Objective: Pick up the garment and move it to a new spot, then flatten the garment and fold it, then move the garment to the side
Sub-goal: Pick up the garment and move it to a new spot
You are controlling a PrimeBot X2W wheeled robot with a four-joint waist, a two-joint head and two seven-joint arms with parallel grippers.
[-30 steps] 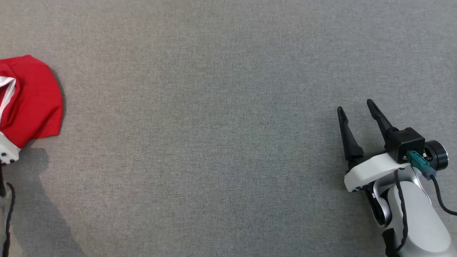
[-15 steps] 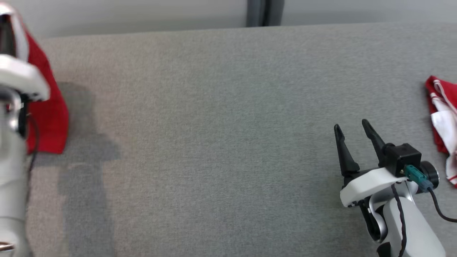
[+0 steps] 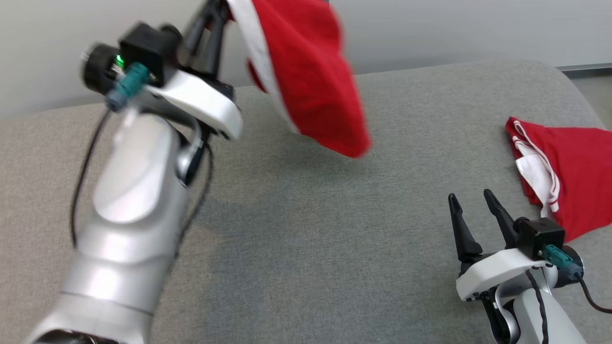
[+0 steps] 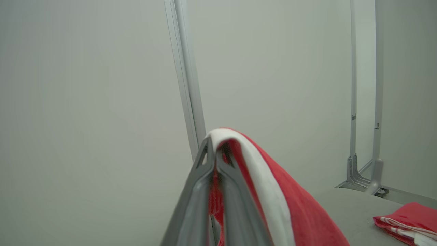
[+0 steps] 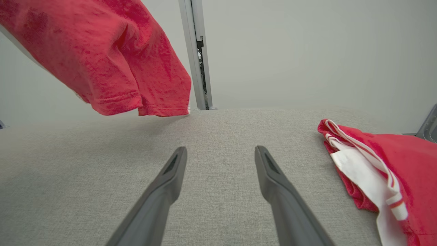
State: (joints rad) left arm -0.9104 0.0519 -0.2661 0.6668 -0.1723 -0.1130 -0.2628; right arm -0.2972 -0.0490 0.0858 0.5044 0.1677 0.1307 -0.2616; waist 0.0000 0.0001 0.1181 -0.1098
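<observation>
Left gripper [image 4: 214,147] is pinched shut on the red garment [image 3: 306,71], held aloft over the grey table [image 3: 334,239]; the right gripper [image 3: 469,197] is spread wide, empty. Pickup is judged done; placing, flattening, folding, setting aside remain.

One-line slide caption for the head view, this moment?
Left gripper shut on a red garment held above the grey surface; right gripper open, near a second red garment lying on it.

The red garment [image 3: 311,81] is blurry, and its top runs past the head view's edge. The other red cloth [image 3: 573,177] is cut off too.
</observation>
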